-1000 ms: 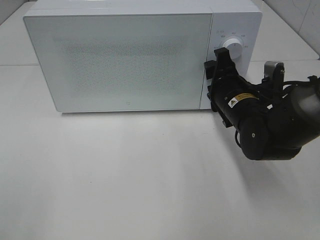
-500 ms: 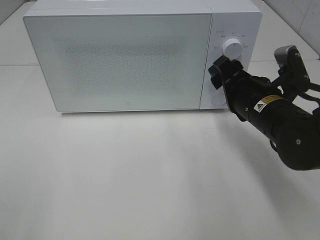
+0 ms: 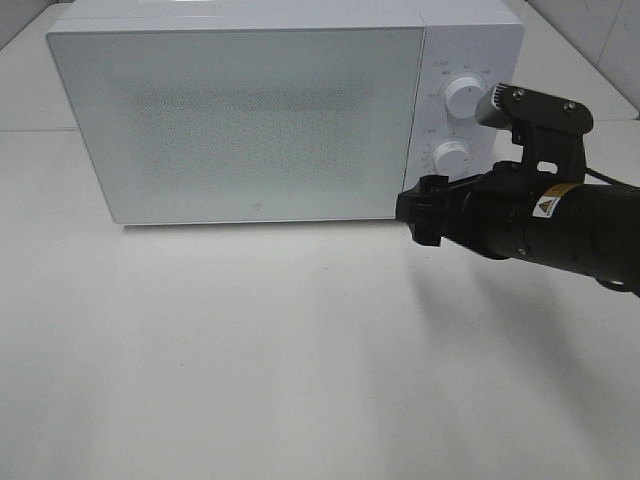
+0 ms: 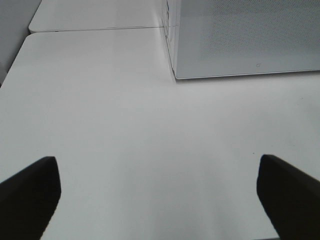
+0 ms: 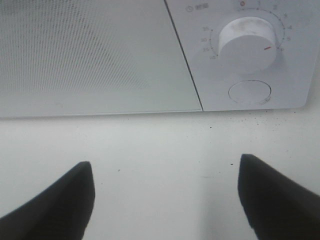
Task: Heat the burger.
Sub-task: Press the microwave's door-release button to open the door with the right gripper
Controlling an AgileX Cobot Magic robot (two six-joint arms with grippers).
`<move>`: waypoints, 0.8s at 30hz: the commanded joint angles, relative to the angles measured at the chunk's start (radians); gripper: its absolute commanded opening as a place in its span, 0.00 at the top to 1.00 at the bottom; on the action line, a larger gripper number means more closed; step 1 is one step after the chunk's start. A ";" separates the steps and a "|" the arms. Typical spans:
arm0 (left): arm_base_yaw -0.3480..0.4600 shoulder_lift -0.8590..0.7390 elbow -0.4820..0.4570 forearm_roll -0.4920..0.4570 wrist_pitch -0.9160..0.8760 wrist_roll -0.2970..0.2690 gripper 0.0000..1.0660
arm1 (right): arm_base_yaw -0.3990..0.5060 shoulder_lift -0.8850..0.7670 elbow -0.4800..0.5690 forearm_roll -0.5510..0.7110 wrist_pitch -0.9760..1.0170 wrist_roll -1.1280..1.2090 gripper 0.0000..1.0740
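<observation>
Microwave (image 3: 240,120) stands at the back of the table (image 3: 250,380) with its door (image 3: 235,125) shut, so the front is a flat wall. Bare tabletop in front gives wide passage from the left. Right arm (image 3: 560,220) blocks the right side, with the right gripper (image 3: 418,208) near the door's lower corner. 2 knobs (image 3: 452,157) are exposed above it.

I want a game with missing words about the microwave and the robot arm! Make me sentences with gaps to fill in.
1. The microwave has its door ___.
2. Its panel shows ___ white turning knobs, one above the other.
3. The right gripper has its jaws open and holds ___.
4. The table is the colour ___.

Missing words: closed; two; nothing; white.
</observation>
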 commanded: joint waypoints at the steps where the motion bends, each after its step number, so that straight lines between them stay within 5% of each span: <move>1: 0.005 -0.015 0.002 -0.010 0.003 -0.008 0.06 | -0.007 -0.082 -0.008 -0.014 0.136 -0.175 0.25; 24: 0.005 -0.015 0.002 -0.010 0.003 -0.008 0.06 | -0.007 -0.399 -0.193 -0.161 1.052 -0.242 0.29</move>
